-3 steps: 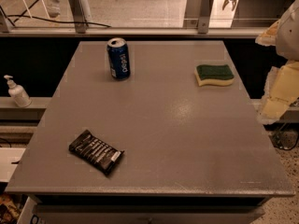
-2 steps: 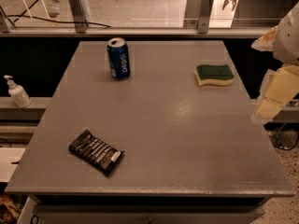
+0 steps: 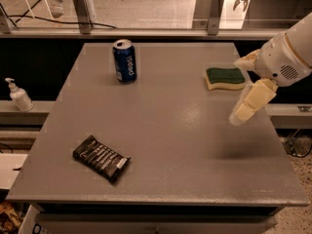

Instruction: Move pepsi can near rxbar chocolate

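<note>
The pepsi can (image 3: pixel 125 61), dark blue with white lettering and a silver top, stands upright at the far left of the grey table (image 3: pixel 165 130). The rxbar chocolate (image 3: pixel 101 158), a flat black wrapper, lies at the near left, well apart from the can. My gripper (image 3: pixel 236 91) hangs over the table's right side, next to the sponge and far from both the can and the bar. Its two pale fingers (image 3: pixel 251 104) stand apart, open and empty.
A green-and-yellow sponge (image 3: pixel 224 77) lies at the far right of the table, just beside my gripper. A white pump bottle (image 3: pixel 19 95) stands on a ledge to the left, off the table. A railing with posts (image 3: pixel 83 6) runs behind the table.
My arm has moved left, from outside the table's right edge to over its right side. The can, the bar and the sponge have not moved.
</note>
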Tool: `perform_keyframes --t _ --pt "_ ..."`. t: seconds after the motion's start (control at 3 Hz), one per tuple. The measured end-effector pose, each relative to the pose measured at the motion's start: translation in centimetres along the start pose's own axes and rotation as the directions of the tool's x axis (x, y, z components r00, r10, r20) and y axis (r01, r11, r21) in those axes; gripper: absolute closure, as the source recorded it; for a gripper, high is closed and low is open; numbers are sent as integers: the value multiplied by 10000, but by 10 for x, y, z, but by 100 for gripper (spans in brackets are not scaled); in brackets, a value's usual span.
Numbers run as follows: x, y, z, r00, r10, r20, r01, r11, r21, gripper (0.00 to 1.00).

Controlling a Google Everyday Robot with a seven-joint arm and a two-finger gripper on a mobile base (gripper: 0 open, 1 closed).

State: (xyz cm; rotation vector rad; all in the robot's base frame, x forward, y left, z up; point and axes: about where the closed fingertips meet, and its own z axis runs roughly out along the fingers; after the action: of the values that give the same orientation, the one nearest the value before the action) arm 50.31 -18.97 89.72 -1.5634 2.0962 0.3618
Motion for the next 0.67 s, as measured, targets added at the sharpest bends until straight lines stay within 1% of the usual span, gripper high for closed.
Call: perform_keyframes --t 0.33,0.67 --pt "-22 -19 42 9892 -67 1464 163 9978 -647 0" --pt "-58 -28 83 9528 -286 3024 716 9887 -1320 0"
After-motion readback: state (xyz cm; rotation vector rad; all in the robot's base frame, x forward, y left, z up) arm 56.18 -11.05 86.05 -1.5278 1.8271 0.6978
